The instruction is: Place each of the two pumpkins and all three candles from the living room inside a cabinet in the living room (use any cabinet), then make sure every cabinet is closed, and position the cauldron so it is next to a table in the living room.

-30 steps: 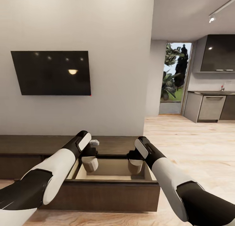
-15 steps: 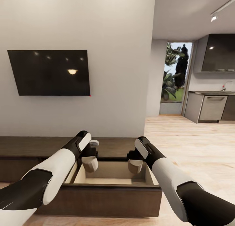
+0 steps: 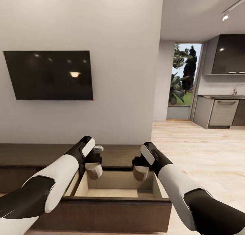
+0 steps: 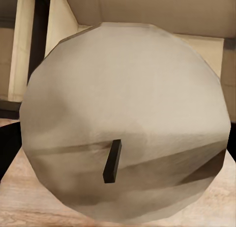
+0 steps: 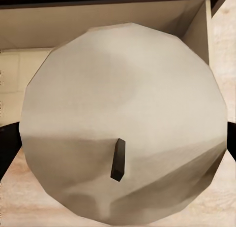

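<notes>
The long dark-brown cabinet [image 3: 30, 153] runs along the wall, with one drawer [image 3: 119, 187] pulled open right below my arms, its pale beige inside bare. My left gripper [image 3: 94, 164] is shut on a beige-grey candle [image 3: 94, 170] hanging above the drawer's left part. Over the right part, my right gripper [image 3: 140, 165] is shut on a second candle [image 3: 140, 173]. Seen from above in the left wrist view, the candle [image 4: 125, 118] shows its dark wick with the drawer behind it; the right wrist view gives the same look at the other candle [image 5: 123, 118].
A black TV [image 3: 47, 75] hangs on the white wall above the cabinet. A small white part of my own arm shows beside my left wrist. Light wood floor [image 3: 204, 150] stretches right toward a kitchen with grey units [image 3: 223, 112] and a glazed doorway [image 3: 180, 82].
The whole view has shifted: the camera has come nearer the cabinet, so the open drawer looks larger and lower. Both arms keep their pose, each still holding its candle.
</notes>
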